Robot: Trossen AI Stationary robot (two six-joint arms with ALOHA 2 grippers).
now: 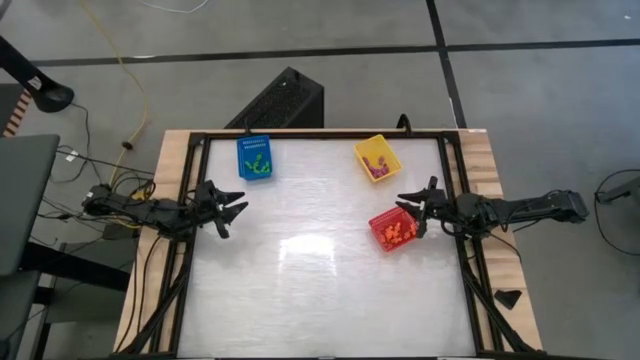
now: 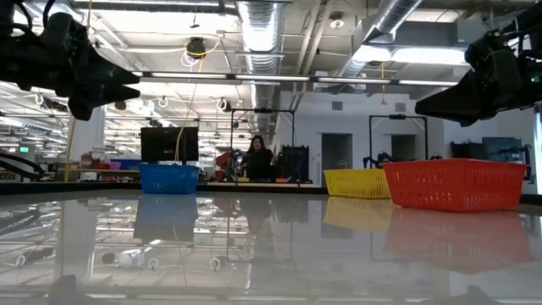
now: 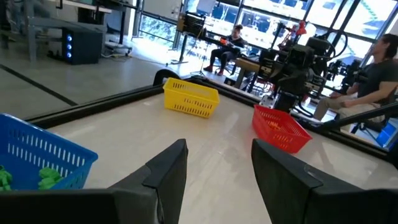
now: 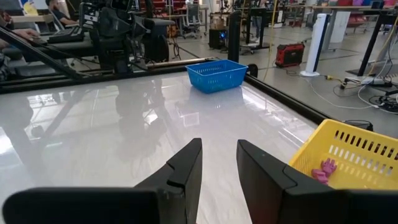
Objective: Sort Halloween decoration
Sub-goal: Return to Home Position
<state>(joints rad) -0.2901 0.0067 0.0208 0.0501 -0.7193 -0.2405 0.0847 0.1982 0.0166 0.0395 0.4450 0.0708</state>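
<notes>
The table [image 1: 320, 290] carries three baskets. The left gripper [image 1: 238, 210] hovers well apart from the red basket [image 1: 394, 230], jaws apart and empty. The right gripper [image 1: 410, 205] hangs just beside the red basket, jaws also apart and empty. The yellow basket [image 1: 377, 157] stands near the red basket, and the blue basket [image 1: 255, 157] farther from it. The orange pieces [image 1: 398, 234] lie in the red basket, the purple pieces [image 1: 378, 169] in the yellow and the green pieces [image 1: 258, 163] in the blue.

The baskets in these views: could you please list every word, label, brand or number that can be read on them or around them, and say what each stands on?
No text can be read in any view.
The blue basket, the yellow basket and the red basket: plain perforated walls, no label visible.
Farther back, any print is too small or blurred to read.
</notes>
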